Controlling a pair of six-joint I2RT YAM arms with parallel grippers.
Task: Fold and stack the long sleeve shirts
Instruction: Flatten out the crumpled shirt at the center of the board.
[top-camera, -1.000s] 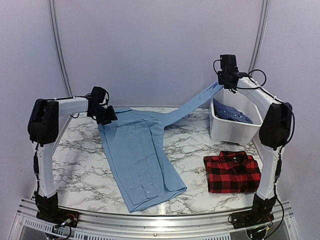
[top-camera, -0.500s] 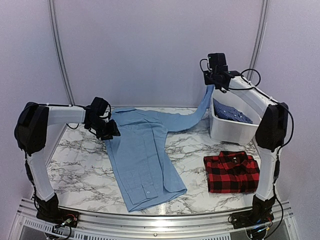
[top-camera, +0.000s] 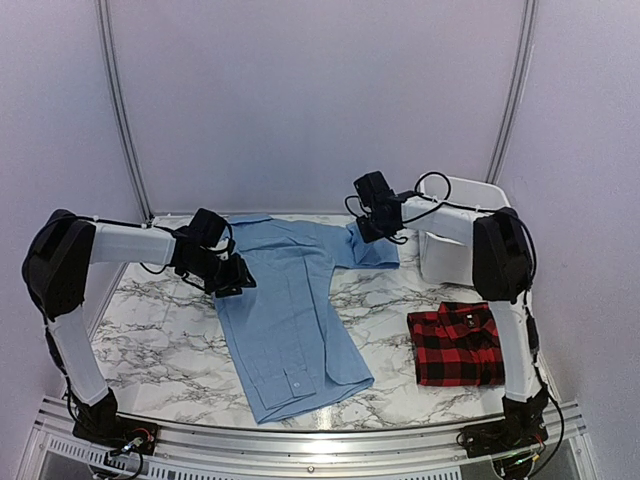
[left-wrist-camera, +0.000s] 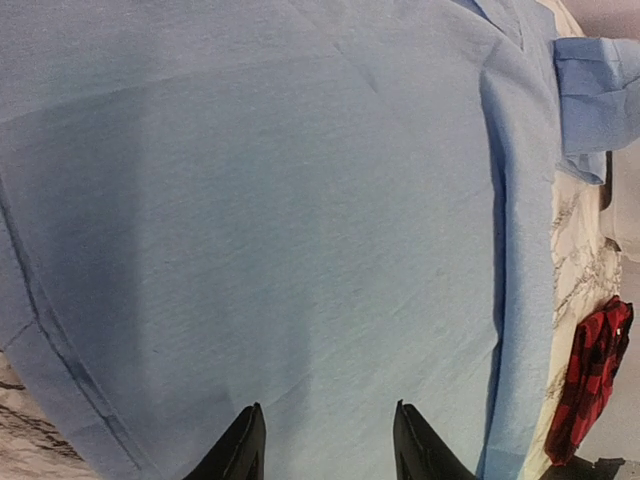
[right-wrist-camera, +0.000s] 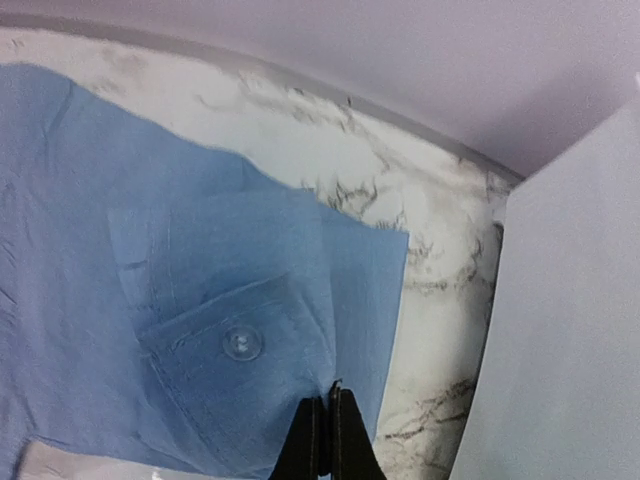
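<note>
Light blue shirt (top-camera: 290, 310) | right hand (right-wrist-camera: 322, 425) was pressed together at sleeve cuff (right-wrist-camera: 240, 340); left hand (left-wrist-camera: 325, 440) hovered spread above shirt body | risk was cuff snagging on fingers, bunching the fold.

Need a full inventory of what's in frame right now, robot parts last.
light blue shirt: 1, light blue, spread flat mid-table, one sleeve doubled back at its far right corner
plaid shirt: 1, red and black, folded, near right of the table
bin: 1, white, far right, partly behind the right arm; contents hidden
table: 1, white marble pattern, under everything
left gripper: 1, black, open, over the light blue shirt's left side
right gripper: 1, black, shut on the light blue shirt's sleeve cuff
</note>
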